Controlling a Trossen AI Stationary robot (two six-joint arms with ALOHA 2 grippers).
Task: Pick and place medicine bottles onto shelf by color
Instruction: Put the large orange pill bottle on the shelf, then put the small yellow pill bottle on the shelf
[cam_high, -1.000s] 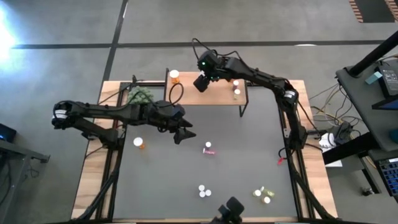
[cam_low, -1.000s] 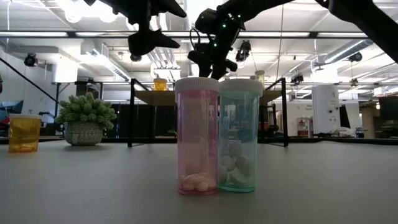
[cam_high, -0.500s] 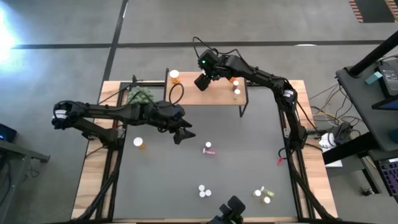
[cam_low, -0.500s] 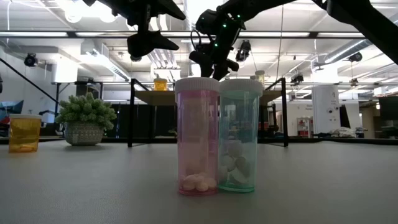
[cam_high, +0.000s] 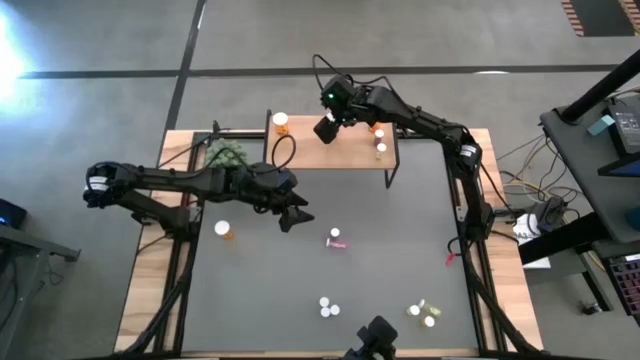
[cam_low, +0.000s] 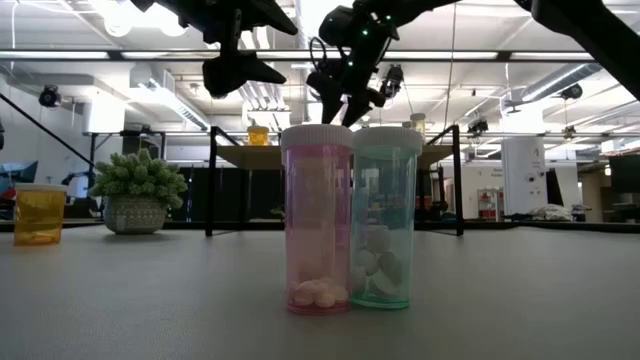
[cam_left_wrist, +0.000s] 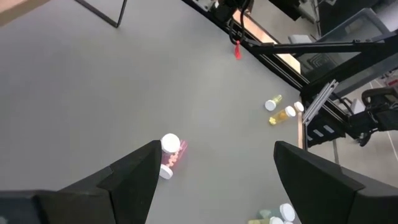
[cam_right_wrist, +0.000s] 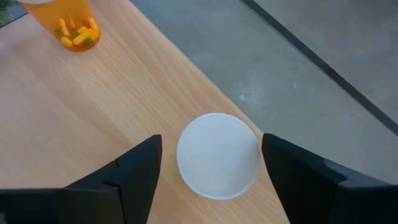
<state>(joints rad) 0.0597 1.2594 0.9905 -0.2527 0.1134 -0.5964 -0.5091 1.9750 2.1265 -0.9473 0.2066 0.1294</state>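
1. The step in hand looked like a placing: the right hand (cam_high: 326, 129) hung over the shelf (cam_high: 300, 150) near its far edge, fingers (cam_right_wrist: 134, 171) spread apart, and a white-capped bottle (cam_right_wrist: 217, 155) stood on the wood between them, seemingly let go.
2. An orange bottle (cam_right_wrist: 67, 25) stood further along the same far edge, near the shelf's left corner.
3. Next, I judged, the right hand needed to rise straight clear without tipping the cap.
4. The left hand (cam_high: 296, 214) hovered released over the middle of the surface (cam_high: 390, 260); a pink bottle (cam_left_wrist: 169, 154) lay on its side just beyond its fingertips, apart from them.
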